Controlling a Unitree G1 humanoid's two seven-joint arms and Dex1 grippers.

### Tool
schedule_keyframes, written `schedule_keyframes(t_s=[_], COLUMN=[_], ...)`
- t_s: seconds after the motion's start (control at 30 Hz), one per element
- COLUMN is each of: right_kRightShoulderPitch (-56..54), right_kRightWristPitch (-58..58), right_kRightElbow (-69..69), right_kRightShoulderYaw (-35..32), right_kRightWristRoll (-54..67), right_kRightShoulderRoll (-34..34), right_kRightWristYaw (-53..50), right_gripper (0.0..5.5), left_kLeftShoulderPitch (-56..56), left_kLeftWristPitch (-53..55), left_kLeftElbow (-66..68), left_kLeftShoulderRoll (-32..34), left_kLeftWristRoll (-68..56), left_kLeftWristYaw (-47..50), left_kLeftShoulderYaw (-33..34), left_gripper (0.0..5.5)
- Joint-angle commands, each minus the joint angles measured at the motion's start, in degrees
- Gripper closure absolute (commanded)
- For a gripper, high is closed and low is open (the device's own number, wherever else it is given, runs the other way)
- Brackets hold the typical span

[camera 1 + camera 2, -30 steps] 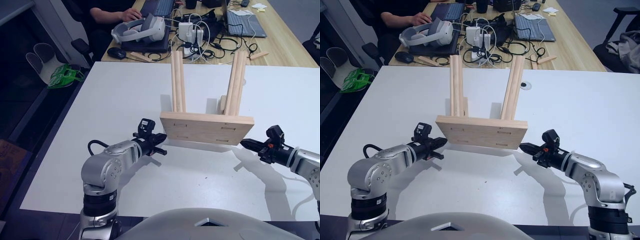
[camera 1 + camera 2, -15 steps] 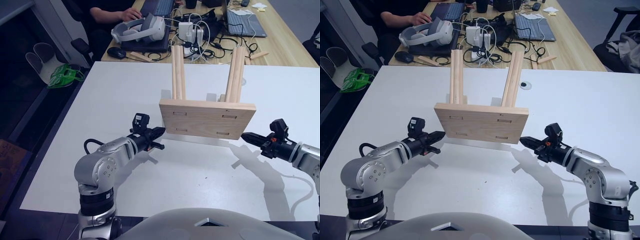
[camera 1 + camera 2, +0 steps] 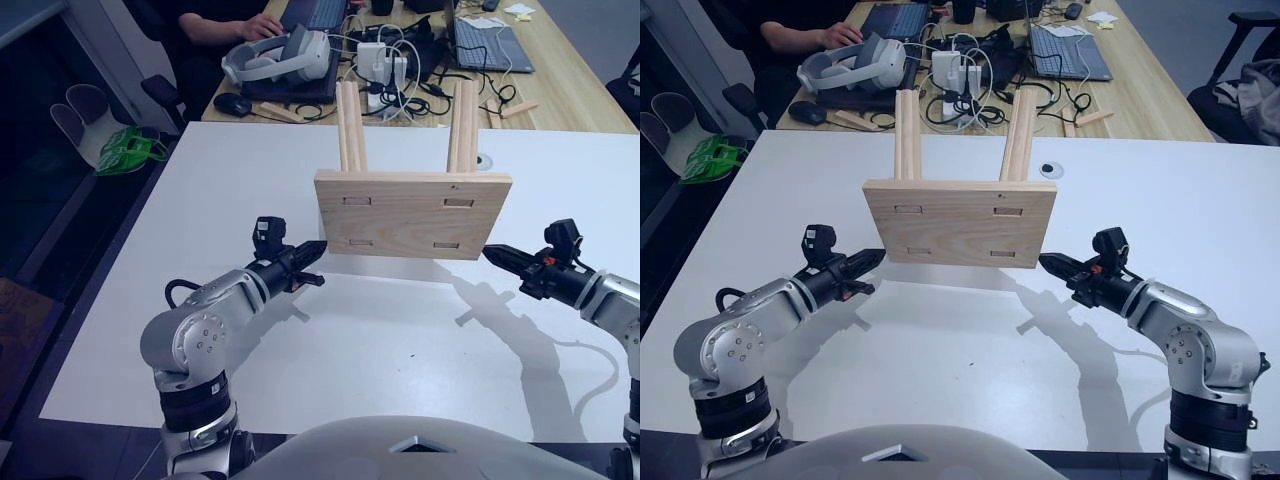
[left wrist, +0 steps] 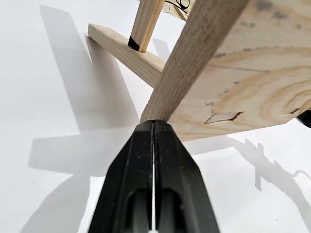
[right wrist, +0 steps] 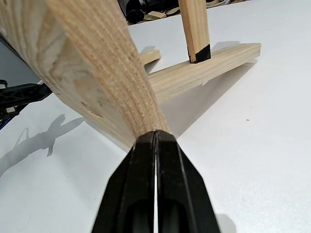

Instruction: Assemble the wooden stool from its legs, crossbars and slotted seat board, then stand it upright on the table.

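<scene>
The left gripper (image 3: 312,250) has its two fingers (image 4: 137,170) pressed flat together with nothing between them; its pointed tip pushes on the left edge of the seat board (image 3: 412,215), low down by the bottom corner; the right gripper (image 3: 491,252) is closed up tight the same way, with its fingers (image 5: 141,184) side by side and holding nothing; its tip pushes on the right edge of the board, near the other bottom corner; so the stool (image 3: 960,190) is squeezed between the two tips, one on each side.

The board stands almost straight up with its flat top facing the robot; its bottom edge is up off the white table (image 3: 380,350), and a dark shadow lies under it; four small slots (image 3: 354,201) show in the board, two up high and two lower down; the legs (image 3: 347,125) stick out from the back of the board and point away from the robot, two on the left and two on the right; on each side an upright crossbar (image 4: 124,48) joins the lower leg to the upper one; I cannot tell if the stool rests fully on the table.

Past the far edge of the table is a wooden desk (image 3: 560,100); on it are a white headset (image 3: 280,58), a laptop (image 3: 488,45) and a heap of cables (image 3: 390,55).
</scene>
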Motion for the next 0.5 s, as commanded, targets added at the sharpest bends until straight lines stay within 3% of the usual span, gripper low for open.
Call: schedule_keyframes(t_s=[0.03, 0.5], right_kRightShoulderPitch=[-4.80, -8.08], right_kRightWristPitch=[0.96, 3.64], right_kRightElbow=[-5.00, -6.54], right_kRightShoulderYaw=[2.60, 0.50], right_kRightWristRoll=[8.02, 11.51], right_kRightShoulderRoll=[3.25, 5.41], right_kRightWristYaw=[2.45, -0.76], right_gripper=[5.50, 5.50], left_kLeftShoulderPitch=[-4.19, -7.51], left_kLeftWristPitch=[0.90, 1.16], left_kLeftElbow=[-2.22, -1.50], left_kLeftShoulderRoll=[-5.17, -7.52], left_kLeftWristRoll=[-9.79, -14.33], left_kLeftWristYaw=[-3.94, -2.15], left_kLeftShoulderYaw=[-2.65, 1.85], left_gripper=[5.46, 5.46])
